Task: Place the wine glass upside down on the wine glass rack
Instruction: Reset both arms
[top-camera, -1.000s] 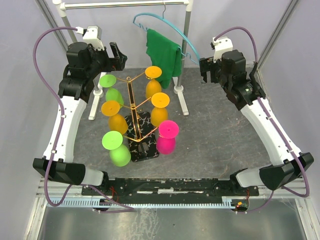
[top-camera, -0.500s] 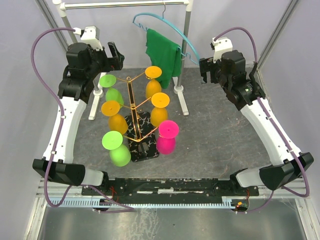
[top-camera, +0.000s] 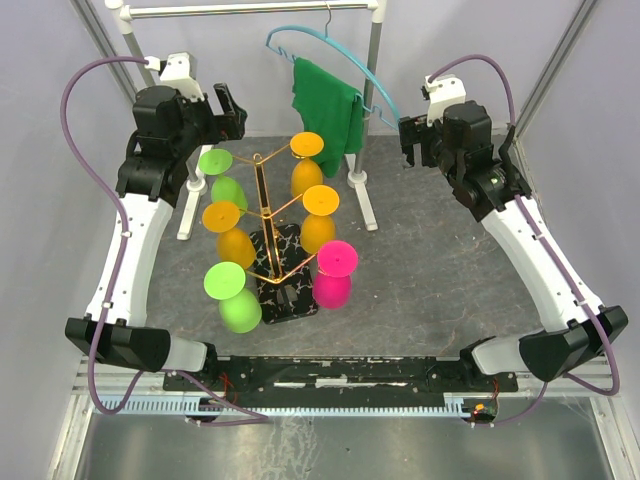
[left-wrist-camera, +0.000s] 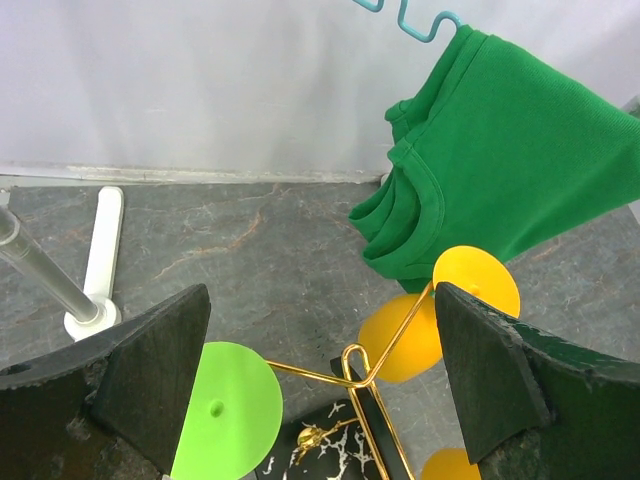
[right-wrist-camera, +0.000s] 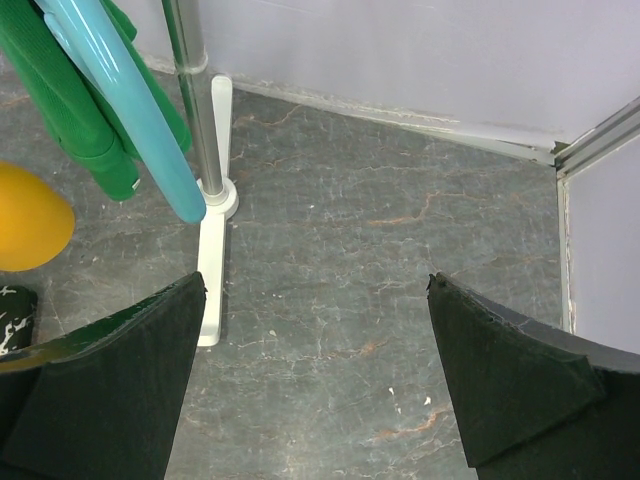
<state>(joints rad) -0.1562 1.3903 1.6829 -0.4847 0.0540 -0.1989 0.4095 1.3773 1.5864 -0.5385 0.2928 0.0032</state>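
While both pincers hang spread and empty, the left gripper sits far-left, just beyond the wine glass rack. Its nearest green wine glass hangs there bowl-down, axis upright, well apart from the right gripper. Left arm's closer!

open: table right half | obstacles: wine glass rack centre-left, clothes rail behind
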